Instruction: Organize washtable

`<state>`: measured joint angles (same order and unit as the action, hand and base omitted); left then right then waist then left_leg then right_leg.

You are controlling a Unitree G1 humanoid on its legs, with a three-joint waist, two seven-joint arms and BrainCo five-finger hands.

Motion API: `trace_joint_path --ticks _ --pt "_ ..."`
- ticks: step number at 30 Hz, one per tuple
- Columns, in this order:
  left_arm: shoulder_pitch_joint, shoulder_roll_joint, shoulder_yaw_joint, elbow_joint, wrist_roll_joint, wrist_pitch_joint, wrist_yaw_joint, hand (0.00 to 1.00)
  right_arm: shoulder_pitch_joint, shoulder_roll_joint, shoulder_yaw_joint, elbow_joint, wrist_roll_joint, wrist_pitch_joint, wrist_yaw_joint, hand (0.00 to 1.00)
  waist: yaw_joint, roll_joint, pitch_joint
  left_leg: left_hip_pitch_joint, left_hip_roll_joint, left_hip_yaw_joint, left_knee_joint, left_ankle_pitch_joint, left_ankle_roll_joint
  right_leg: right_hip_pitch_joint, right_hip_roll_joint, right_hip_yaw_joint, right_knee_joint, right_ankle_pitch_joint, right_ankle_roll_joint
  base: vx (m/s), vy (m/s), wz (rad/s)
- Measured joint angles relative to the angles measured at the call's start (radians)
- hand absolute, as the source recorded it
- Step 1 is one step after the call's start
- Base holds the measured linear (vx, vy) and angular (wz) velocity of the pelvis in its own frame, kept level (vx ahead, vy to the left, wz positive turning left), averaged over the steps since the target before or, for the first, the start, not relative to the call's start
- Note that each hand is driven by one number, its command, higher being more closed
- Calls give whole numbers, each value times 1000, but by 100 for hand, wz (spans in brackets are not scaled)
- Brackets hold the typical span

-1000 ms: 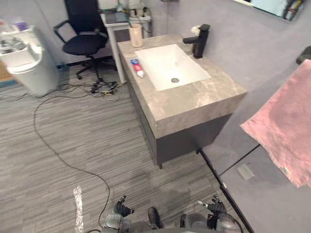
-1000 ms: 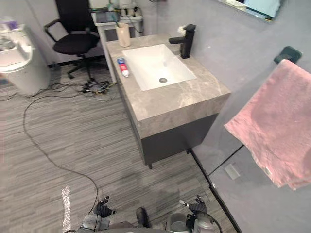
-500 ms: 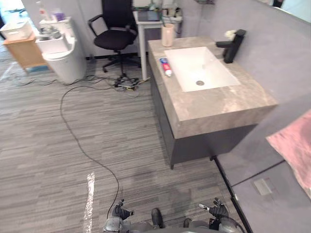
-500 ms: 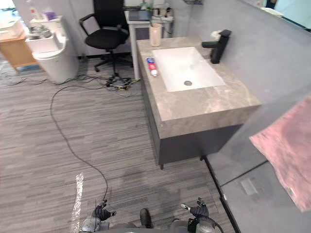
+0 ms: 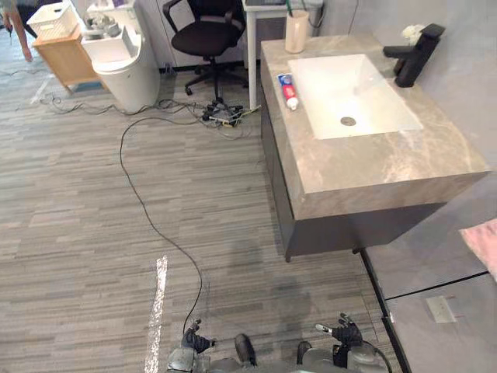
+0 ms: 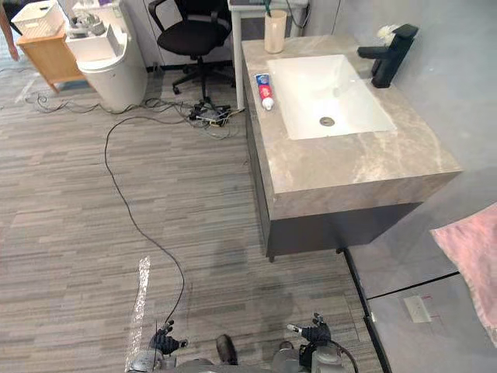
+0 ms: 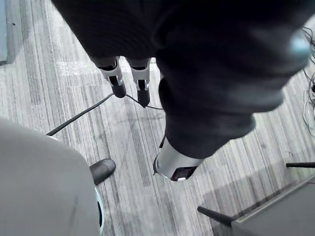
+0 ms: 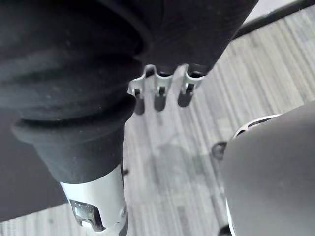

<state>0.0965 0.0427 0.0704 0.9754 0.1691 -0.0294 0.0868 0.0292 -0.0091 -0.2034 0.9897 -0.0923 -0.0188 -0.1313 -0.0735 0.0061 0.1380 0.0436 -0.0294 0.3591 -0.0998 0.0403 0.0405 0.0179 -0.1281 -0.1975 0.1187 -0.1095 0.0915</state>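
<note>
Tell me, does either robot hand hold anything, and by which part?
Nothing is held: the left robot hand and the right robot hand hang open over the floor, away from the washtable.

A black office chair (image 5: 203, 35) is standing on grey plank flooring (image 5: 78, 233) streaked with glare (image 5: 158, 311), a wooden cabinet (image 5: 68, 64) is carrying a white basket (image 5: 51, 17), and grey wall panels (image 5: 474, 85) are lining the right side.

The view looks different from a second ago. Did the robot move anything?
Nothing was moved, grasped or let go. The whole picture shifted, so the camera turned: less of the pink towel shows. The toothpaste still lies beside the sink, the cup beyond it. The left hand and right hand stay low, open, empty.
</note>
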Motion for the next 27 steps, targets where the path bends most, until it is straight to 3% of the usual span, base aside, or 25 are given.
trace_joint_path --ticks 12,13,19,27 --pt "0 -2 4 8 -4 -2 3 0 -28 -10 42 47 -37 -1 0 0 3 0 0 17 -4 -35 -4 0 -1 42 2 -31 -20 -9 -14 7 -17 8" --pt "-3 -6 50 17 -43 -1 25 0 -25 -11 47 64 -59 -1 -1 0 31 -9 -6 33 -6 -54 -4 -18 -16 84 10 -46 -54 -17 -26 2 0 4" --pt "-3 -6 50 18 -47 0 25 0 -24 -12 46 66 -55 -1 -1 0 31 -7 -7 33 -3 -49 -4 -16 -16 90 13 -44 -60 -15 -28 0 0 0" --pt "-13 -4 99 62 -140 2 20 0 -25 -19 -42 125 122 6 -1 0 31 -7 -13 75 23 -30 3 6 -49 161 31 -52 -118 13 -47 -24 -50 0"
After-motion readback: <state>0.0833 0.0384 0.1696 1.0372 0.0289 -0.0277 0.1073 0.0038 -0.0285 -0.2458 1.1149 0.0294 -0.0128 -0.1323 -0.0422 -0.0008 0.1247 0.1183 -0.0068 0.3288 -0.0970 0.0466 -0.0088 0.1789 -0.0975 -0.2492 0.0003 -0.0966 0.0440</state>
